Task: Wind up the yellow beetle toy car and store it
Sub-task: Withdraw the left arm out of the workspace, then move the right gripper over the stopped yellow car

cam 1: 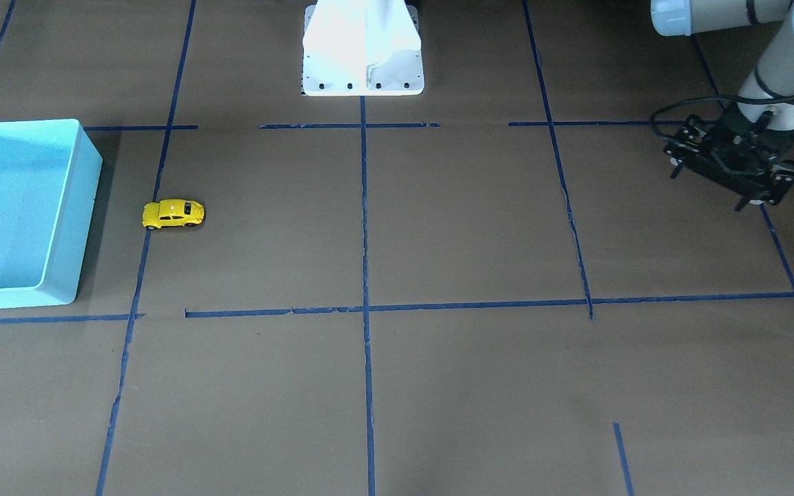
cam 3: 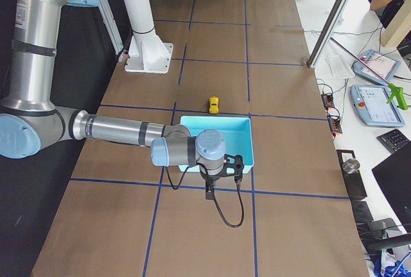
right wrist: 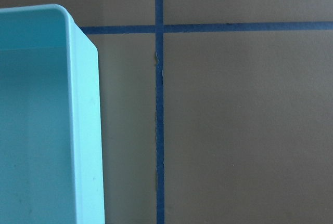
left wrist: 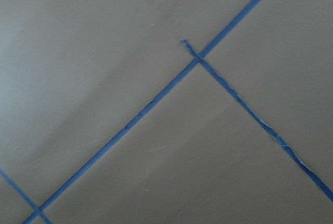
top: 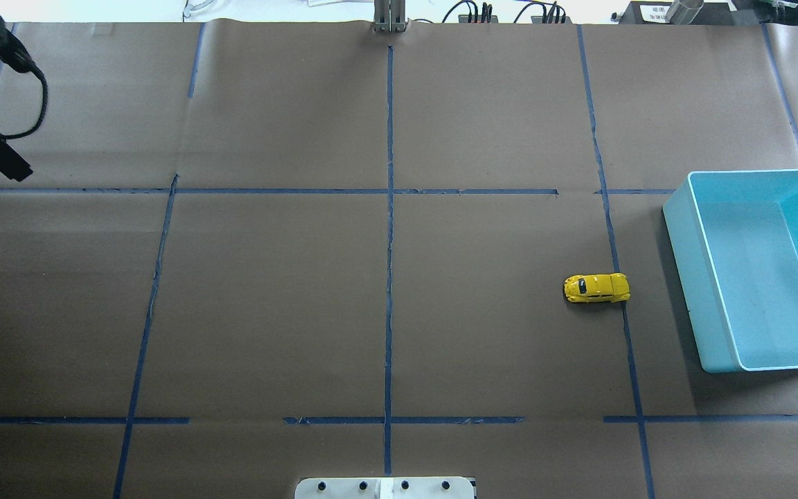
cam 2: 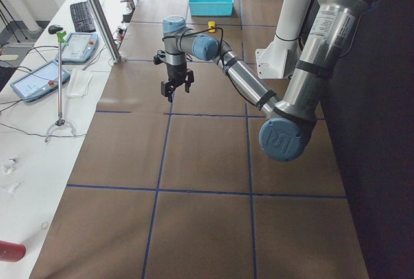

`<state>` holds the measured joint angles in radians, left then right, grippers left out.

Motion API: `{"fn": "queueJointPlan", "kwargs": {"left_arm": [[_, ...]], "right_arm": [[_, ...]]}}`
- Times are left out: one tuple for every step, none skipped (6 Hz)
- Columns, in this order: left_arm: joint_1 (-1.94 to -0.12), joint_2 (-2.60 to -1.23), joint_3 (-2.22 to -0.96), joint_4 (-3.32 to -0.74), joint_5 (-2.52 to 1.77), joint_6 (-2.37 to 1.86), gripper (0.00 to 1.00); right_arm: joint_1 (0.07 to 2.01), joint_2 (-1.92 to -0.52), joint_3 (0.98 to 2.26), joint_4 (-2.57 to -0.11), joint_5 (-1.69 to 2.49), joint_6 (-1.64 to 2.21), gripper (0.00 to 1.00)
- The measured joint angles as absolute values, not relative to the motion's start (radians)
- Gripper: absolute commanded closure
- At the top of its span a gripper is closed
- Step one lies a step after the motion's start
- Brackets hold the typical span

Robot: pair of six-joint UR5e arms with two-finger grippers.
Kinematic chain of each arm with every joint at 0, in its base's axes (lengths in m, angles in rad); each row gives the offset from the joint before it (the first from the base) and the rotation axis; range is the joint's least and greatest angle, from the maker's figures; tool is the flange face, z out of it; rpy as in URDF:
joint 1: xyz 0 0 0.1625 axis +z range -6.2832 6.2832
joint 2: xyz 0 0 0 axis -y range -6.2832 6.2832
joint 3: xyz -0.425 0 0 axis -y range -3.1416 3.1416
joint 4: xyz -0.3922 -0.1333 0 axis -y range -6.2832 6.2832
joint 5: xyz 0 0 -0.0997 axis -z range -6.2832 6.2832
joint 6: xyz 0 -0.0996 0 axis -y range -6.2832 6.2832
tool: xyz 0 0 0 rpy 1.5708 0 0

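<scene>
The yellow beetle toy car (cam 1: 173,214) stands on its wheels on the brown table, a short way from the light blue bin (cam 1: 87,207). It also shows in the overhead view (top: 596,287), left of the bin (top: 679,235), which looks empty. My left gripper (cam 1: 708,189) hangs open and empty over the far left end of the table, far from the car (cam 2: 211,26). My right gripper (cam 3: 221,179) hovers by the bin's outer side (cam 3: 248,142), away from the car (cam 3: 214,104). That gripper is open too. The right wrist view shows only the bin's corner (right wrist: 83,104).
The white robot base (cam 1: 362,62) stands at the table's middle edge. Blue tape lines (top: 389,277) divide the brown table cover. A side bench with tablets (cam 2: 39,78) and a metal post (cam 2: 97,13) runs along the far edge.
</scene>
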<state>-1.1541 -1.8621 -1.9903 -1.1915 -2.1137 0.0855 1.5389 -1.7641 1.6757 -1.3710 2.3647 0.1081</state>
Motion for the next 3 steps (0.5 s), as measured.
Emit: {"fn": "queueJointPlan", "kwargs": {"left_arm": [[-1.232,-1.819,-1.985,-1.188,-2.156,0.04,0.0],[-1.297,-1.77,-1.97,-1.198,-2.182,0.029,0.0],[-1.337,-1.718,-1.952,-1.227,-2.194,0.027,0.0]], "right_arm": [[1.53,-1.749,1.693,-1.34,2.366,0.097,0.0],[1.483,-1.733,1.728,-1.32,2.36,0.075,0.0],[1.399,-1.701,1.757,-1.314,2.346,0.057,0.0]]}}
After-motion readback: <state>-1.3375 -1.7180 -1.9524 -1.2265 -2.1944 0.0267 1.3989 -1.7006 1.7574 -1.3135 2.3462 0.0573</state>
